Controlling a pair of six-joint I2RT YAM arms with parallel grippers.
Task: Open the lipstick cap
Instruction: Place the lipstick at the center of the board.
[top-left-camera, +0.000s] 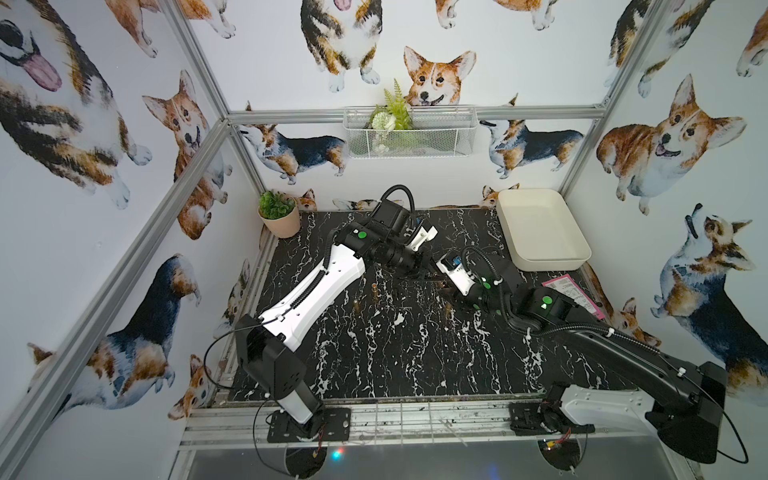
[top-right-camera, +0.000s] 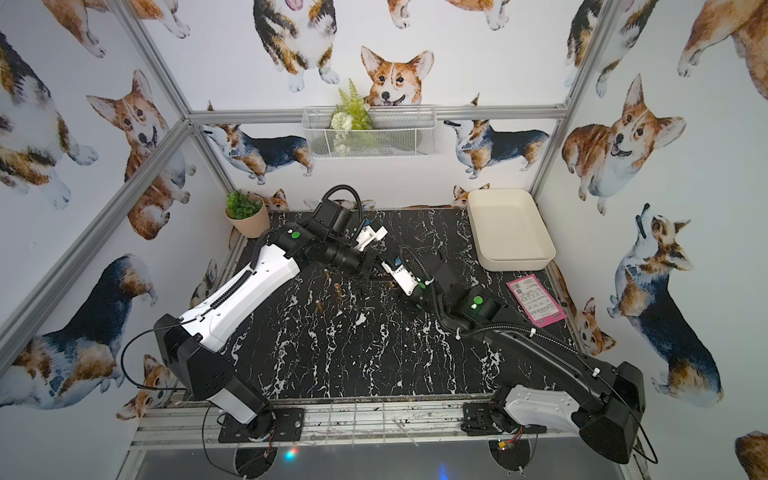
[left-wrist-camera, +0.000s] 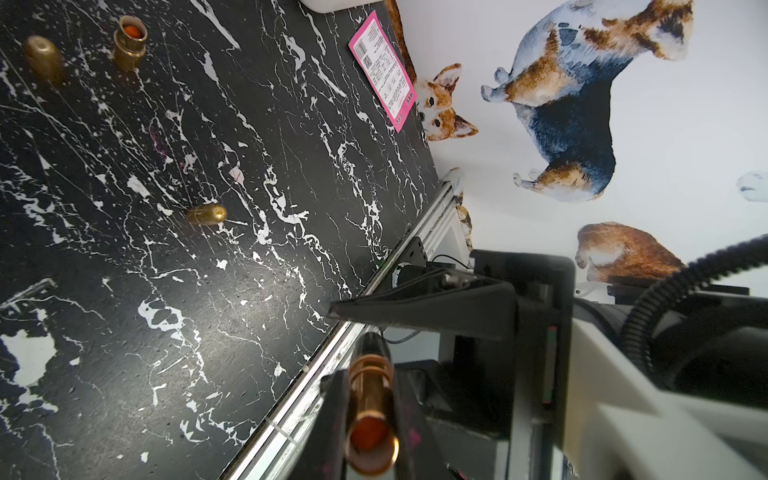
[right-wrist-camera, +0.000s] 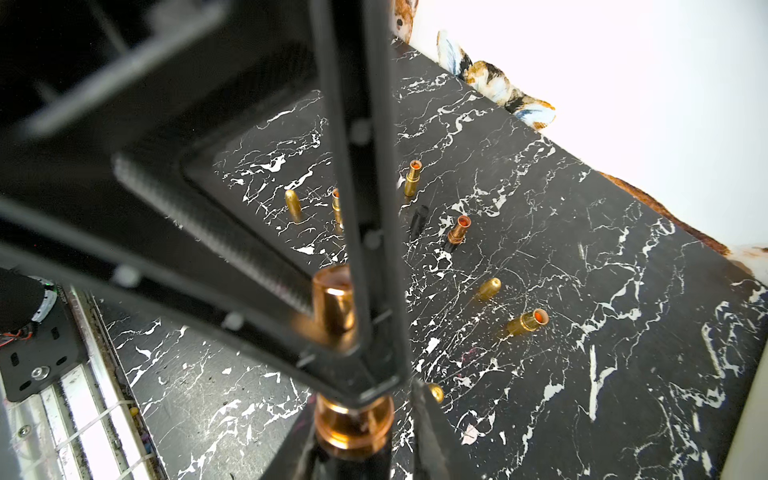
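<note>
While the left tool (left-wrist-camera: 362, 374) pinches the copper lipstick (left-wrist-camera: 370, 419), the right tool (right-wrist-camera: 365, 411) straddles its far end; whether that one grips, I cannot tell.

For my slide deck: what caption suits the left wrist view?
Left hand holds an open copper lipstick; gold caps dot the black marble table.

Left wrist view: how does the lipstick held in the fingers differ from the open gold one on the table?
The held lipstick is coppery with a black far end; the table lipstick is yellower gold throughout. The held lipstick is clamped between the left fingers; the table lipstick rests free on the table. Both show an open mouth with orange-red inside.
</note>
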